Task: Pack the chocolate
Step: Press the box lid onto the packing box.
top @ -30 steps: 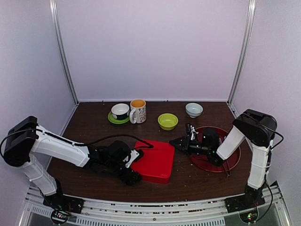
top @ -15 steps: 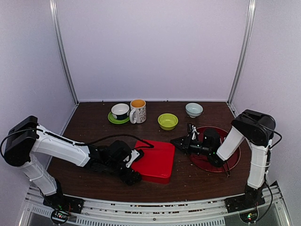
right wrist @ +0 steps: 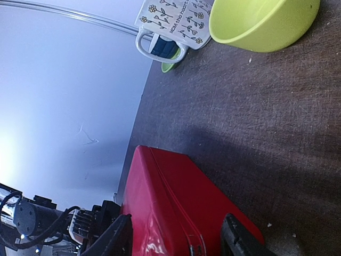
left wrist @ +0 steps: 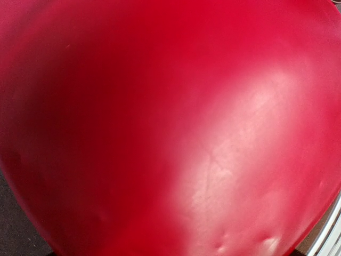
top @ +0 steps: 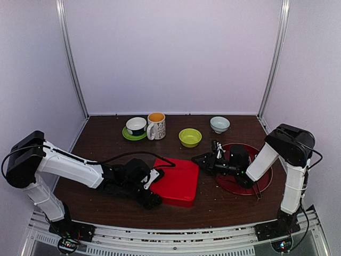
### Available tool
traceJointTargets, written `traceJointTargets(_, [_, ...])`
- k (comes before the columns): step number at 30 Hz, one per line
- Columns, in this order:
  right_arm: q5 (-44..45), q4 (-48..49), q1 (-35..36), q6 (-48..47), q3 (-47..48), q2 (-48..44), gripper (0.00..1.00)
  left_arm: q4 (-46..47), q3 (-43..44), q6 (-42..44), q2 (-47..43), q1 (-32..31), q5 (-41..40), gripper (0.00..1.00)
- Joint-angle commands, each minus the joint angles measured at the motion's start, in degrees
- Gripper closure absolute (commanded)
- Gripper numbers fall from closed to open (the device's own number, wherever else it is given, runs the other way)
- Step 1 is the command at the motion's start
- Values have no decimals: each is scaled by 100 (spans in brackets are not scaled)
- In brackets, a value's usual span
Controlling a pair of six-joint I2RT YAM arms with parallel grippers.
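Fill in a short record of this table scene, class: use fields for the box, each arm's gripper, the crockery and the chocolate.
box: red box, closed, mid-table
left arm: left gripper at the box's left edge; whether it grips is unclear
right arm: right gripper open, empty, at the box's right corner
plate: dark red plate, under the right arm
back row: cup on green saucer, flowered mug, green bowl, pale bowl
chocolate: none visible in any view
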Motion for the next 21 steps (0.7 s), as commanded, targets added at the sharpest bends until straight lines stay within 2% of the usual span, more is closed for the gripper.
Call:
traceJointTargets(1, [-36, -858, 85, -167, -163, 125, 42, 372, 180, -135, 100, 0, 9, 17])
traceJointTargets(6, [51, -467, 158, -52, -205, 468, 43, 372, 224, -242, 230, 0, 47, 17])
traceJointTargets(11, [326, -564, 298, -220, -306, 539, 53, 344, 258, -323, 280, -1, 47, 17])
traceJointTargets(15, [529, -728, 350, -396, -408, 457, 64, 290, 298, -356, 310, 0, 28, 17])
traceJointTargets(21, [611, -875, 424, -485, -387, 435, 73, 275, 313, -372, 338, 0, 15, 17])
